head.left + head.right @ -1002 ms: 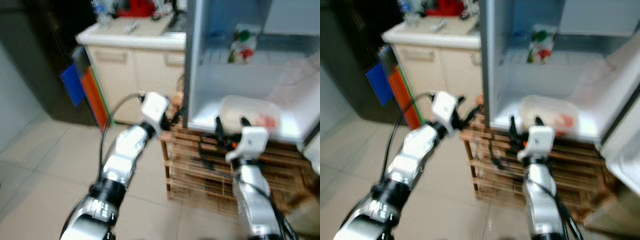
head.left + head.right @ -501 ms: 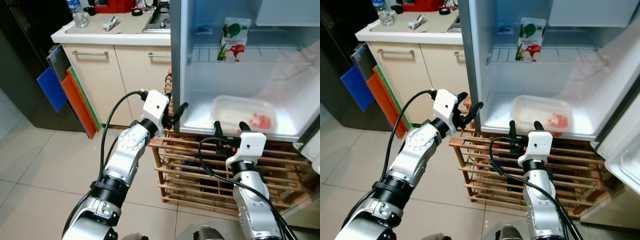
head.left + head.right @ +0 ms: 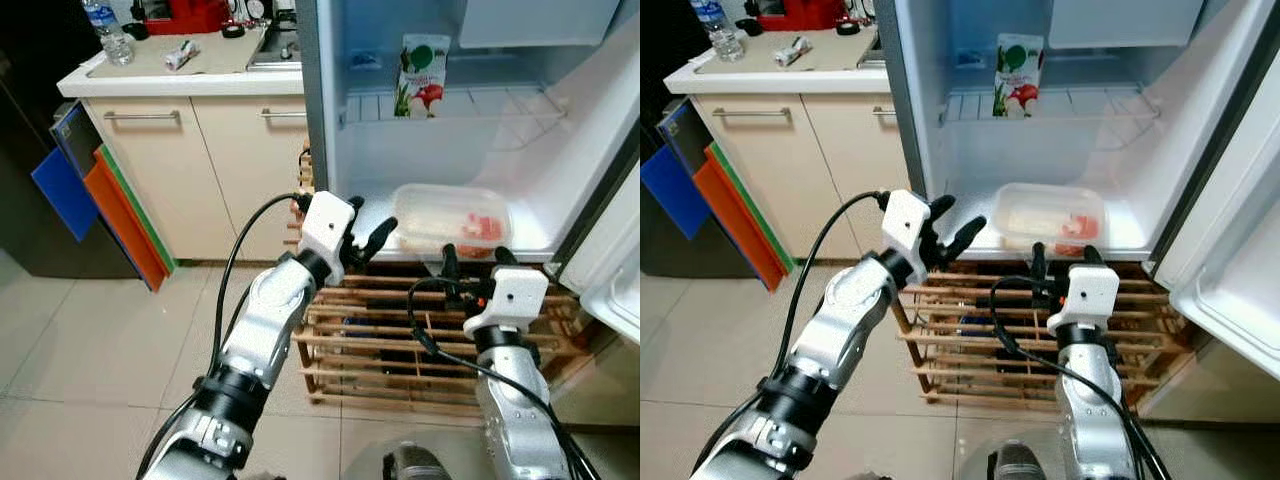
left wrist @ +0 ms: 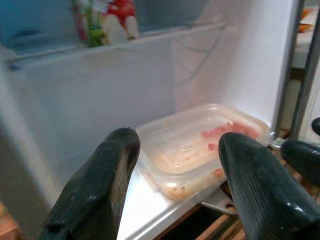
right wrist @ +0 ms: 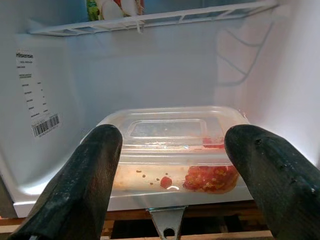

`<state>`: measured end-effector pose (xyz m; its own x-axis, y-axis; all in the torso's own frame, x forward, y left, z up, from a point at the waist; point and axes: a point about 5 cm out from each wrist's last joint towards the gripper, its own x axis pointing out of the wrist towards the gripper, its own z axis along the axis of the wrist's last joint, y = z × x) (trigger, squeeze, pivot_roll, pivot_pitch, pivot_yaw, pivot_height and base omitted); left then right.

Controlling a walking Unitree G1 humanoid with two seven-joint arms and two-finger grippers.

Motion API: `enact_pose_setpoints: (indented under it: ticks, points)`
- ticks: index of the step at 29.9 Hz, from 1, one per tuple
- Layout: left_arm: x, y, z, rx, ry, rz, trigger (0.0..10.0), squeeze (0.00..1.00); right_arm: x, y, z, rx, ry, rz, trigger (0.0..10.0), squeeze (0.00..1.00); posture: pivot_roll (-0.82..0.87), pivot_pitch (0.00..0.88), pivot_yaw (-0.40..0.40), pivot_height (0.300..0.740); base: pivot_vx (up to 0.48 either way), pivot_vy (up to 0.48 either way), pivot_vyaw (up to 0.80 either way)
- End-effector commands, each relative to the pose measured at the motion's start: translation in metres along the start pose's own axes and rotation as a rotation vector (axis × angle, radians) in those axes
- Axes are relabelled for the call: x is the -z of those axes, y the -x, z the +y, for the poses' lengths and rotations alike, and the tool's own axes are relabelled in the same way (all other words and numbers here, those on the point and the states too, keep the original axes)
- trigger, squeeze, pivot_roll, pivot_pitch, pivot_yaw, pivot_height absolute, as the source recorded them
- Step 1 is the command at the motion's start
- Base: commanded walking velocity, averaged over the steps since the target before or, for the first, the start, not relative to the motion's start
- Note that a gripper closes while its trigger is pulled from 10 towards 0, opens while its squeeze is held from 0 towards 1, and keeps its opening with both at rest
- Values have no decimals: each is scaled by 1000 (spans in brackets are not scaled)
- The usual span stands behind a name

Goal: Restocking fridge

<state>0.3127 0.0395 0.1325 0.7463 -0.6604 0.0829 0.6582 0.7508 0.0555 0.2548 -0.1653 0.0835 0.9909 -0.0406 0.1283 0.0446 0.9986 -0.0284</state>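
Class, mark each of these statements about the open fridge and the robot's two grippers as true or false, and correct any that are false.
1. The clear plastic container sits on the fridge's bottom floor. True.
2. The right gripper is clamped around the container. False: its fingers are spread and stand just in front of the container, not touching it.
3. A juice carton stands upright on the wire shelf above the container. True.
4. The left gripper holds a water bottle. False: it is open and holds nothing; the water bottle stands on the counter.
5. A wooden rack stands under the fridge. True.
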Motion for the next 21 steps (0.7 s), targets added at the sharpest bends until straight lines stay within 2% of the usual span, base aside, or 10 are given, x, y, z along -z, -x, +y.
enact_pose_setpoints:
  ticks: [1,3,7,18,21]
  points:
    - [-9,-3,-2,19,-14,-27,10000,0,-4,-4,0,1,9,-20,10000,0,-163,10,104,703,371,-300,0]
    - [-8,-4,-1,7,-11,-15,10000,0,-4,-4,0,1,10,-19,10000,0,-162,11,102,703,368,0,0]
    - [-8,-4,8,-39,-28,-9,10000,0,-6,-6,-2,-8,20,-19,10000,0,-161,14,94,703,0,0,0]
    - [-6,-2,7,-53,-8,-4,10000,0,-8,-10,0,-22,25,-21,10000,0,-154,22,82,703,0,0,0]
    - [-11,0,11,-65,-19,-17,10000,0,-19,-10,2,-7,15,-31,10000,0,-140,40,82,703,0,0,0]
